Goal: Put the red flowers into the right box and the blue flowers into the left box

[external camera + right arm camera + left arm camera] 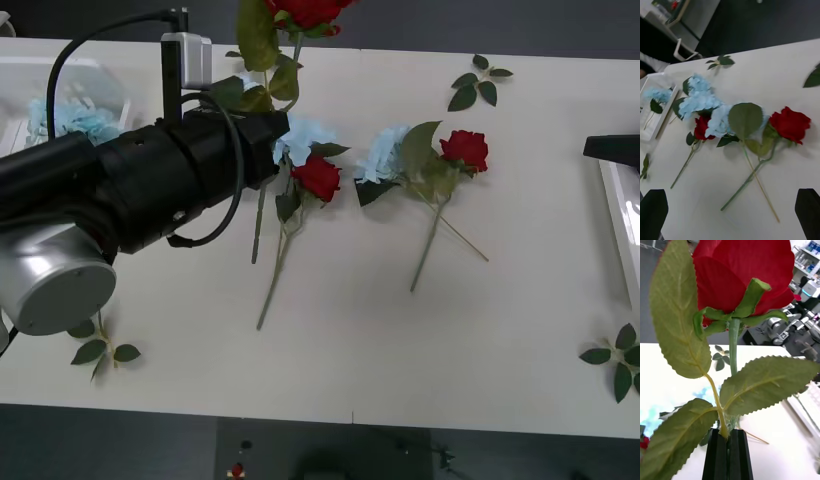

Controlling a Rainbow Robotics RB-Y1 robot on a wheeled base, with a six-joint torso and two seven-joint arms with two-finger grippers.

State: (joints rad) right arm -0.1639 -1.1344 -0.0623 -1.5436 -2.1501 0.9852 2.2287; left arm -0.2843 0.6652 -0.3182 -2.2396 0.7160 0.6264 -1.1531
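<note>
Thick black cylindrical left arm (170,180) with a silver-grey round joint cap (50,275) at seven o'clock. Black cables (75,50) looping over it toward a small grey box (187,55) at twelve o'clock. Flat black ribbed fingers (720,457).

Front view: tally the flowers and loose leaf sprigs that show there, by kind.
red flowers: 3
blue flowers: 3
leaf sprigs: 4
Total: 10

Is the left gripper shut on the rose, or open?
Shut. The left gripper pinches the rose's stem between its black fingers, holding the flower upright above the table.
</note>
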